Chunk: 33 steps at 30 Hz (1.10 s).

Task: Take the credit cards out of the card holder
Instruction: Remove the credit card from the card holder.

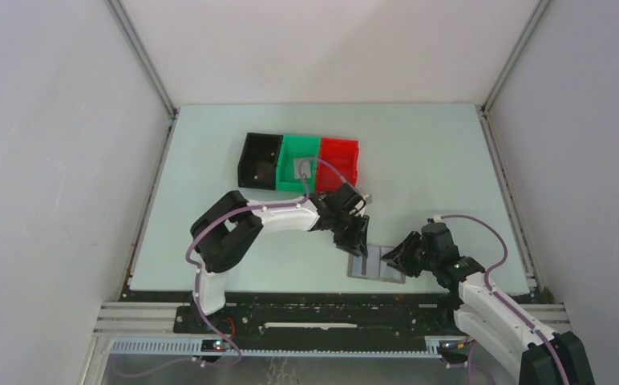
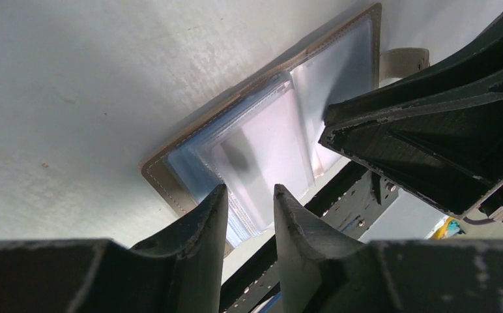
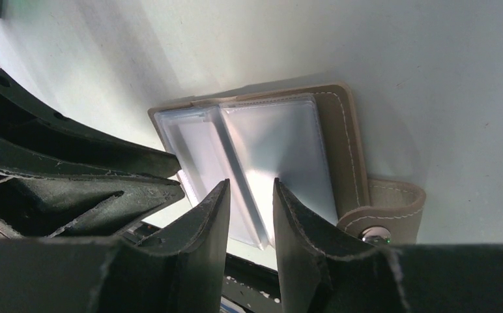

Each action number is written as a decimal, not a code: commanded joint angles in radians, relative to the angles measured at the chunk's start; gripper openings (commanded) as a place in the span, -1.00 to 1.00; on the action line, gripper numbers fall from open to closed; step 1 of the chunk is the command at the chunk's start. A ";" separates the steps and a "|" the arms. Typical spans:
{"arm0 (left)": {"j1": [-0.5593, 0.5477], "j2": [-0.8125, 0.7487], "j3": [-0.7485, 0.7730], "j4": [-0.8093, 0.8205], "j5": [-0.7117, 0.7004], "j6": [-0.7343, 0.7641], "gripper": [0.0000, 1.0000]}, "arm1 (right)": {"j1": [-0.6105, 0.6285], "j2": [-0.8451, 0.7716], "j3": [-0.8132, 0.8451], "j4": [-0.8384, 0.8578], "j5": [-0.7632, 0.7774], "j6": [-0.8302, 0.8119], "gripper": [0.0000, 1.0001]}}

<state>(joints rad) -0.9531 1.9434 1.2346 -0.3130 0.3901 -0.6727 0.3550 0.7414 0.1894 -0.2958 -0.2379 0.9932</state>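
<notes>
The card holder (image 1: 375, 265) lies open and flat near the table's front edge. Its taupe cover, snap tab (image 3: 382, 212) and shiny clear sleeves show in the left wrist view (image 2: 262, 130) and the right wrist view (image 3: 268, 137). I cannot make out any credit cards; glare whitens the sleeves. My left gripper (image 1: 358, 245) hangs over the holder's left half, its jaws a narrow gap apart and empty (image 2: 249, 195). My right gripper (image 1: 395, 258) is at the holder's right half, also slightly open and empty (image 3: 249, 189). The two grippers are close together.
A black bin (image 1: 260, 160), a green bin (image 1: 299, 164) and a red bin (image 1: 338, 163) stand in a row behind the left arm. The table's front edge and a black rail (image 1: 330, 317) run just in front of the holder.
</notes>
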 commanded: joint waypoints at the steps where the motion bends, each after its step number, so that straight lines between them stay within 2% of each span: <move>1: -0.004 0.012 0.044 0.061 0.085 -0.009 -0.26 | -0.002 -0.005 -0.009 -0.015 0.015 -0.001 -0.21; 7: -0.005 0.007 0.020 0.156 0.163 -0.061 -0.26 | -0.002 -0.008 -0.008 -0.019 0.015 -0.001 -0.21; 18: -0.004 -0.012 0.007 0.236 0.222 -0.104 -0.26 | -0.003 -0.041 -0.009 -0.046 0.028 0.006 -0.22; 33: -0.024 0.035 0.042 0.308 0.301 -0.151 -0.26 | -0.034 -0.318 0.064 -0.328 0.180 0.045 -0.21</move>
<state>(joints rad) -0.9627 1.9564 1.2343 -0.0437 0.6415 -0.8047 0.3313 0.4736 0.2012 -0.5442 -0.1162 1.0153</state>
